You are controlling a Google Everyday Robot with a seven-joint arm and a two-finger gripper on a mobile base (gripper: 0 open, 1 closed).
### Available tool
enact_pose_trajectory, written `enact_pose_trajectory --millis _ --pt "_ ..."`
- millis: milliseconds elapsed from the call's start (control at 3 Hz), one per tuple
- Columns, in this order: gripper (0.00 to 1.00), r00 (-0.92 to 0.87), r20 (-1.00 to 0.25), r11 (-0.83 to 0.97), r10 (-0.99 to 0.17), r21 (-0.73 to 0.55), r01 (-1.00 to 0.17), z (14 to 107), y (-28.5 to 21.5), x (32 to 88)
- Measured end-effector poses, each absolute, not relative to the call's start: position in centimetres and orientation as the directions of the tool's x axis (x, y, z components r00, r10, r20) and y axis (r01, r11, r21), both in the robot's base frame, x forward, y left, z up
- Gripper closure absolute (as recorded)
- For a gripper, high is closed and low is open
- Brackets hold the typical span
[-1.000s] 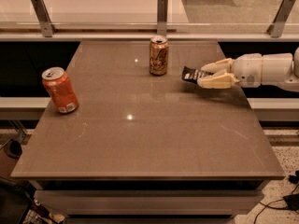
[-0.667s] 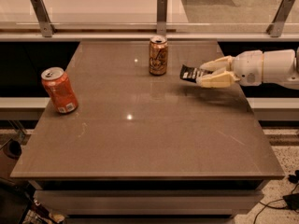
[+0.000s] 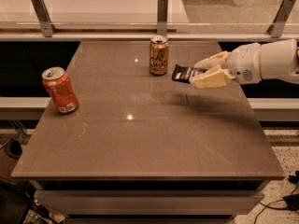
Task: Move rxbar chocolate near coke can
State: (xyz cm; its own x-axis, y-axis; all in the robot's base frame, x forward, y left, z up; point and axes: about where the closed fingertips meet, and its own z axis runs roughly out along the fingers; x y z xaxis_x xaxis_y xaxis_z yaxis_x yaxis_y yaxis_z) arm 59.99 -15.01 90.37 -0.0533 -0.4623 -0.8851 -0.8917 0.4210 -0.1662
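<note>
Right now the gripper (image 3: 198,73) holds the rxbar chocolate (image 3: 183,73) over the right side of the table (image 3: 154,143).

The white arm (image 3: 268,59) comes in from the right edge, and its two pale fingers (image 3: 211,78) are closed on the right end of the black wrapper, one finger above and one below. The bar sticks out to the left of the fingers, and a soft shadow lies on the table surface under it, so it seems to be raised a little. A brown-gold can (image 3: 159,55) stands upright just beside the bar, on its left, near the back edge of the table. The coke can (image 3: 60,90) stands close to the left edge, slightly tilted, well apart from the bar and from the gripper. A metal rail (image 3: 162,10) runs behind the table.
</note>
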Motion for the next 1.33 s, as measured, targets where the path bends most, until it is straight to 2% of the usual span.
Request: enact_pose_trajectory --millis 667,1333 --pt "1.0 -0.022 -0.854 0.394 -0.52 -0.217 -0.893 91.6 -10.7 56.6" --pt "1.0 0.034 -0.857 0.33 -0.514 -0.234 -0.915 91.3 -5.9 54.7"
